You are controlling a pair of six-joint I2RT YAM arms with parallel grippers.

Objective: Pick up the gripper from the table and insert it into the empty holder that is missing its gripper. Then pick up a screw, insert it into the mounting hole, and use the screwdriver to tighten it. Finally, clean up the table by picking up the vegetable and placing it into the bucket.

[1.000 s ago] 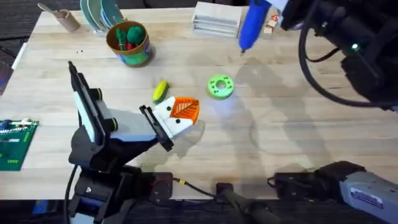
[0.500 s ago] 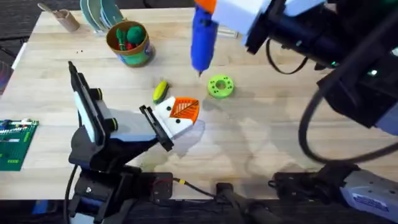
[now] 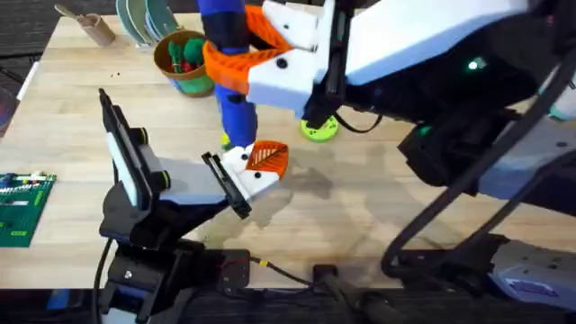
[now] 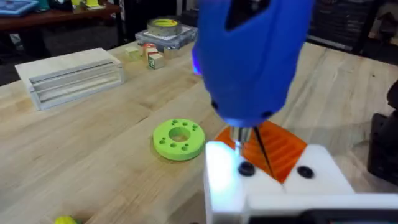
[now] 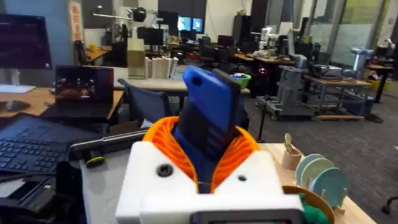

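While your right gripper (image 3: 238, 63) clamps its orange ribbed pads around the blue screwdriver (image 3: 232, 81), the tool stands nearly upright over the holder (image 3: 241, 171), its thin metal bit (image 4: 239, 146) down at a dark screw head (image 4: 246, 168) on the white block. Your left gripper (image 3: 236, 180) is closed on that holder from the near side, and the ribbed orange wedge, the gripper (image 3: 267, 157), sits seated against the block's far side. Just beyond the holder, the yellow vegetable (image 3: 226, 138) lies mostly hidden behind the screwdriver's barrel. A flat green ring (image 3: 317, 130) rests on the table (image 3: 396, 216) to the holder's right, partly under your right arm. Well beyond the holder and to its left, the round bucket (image 3: 184, 65) stands with green and red toys inside.
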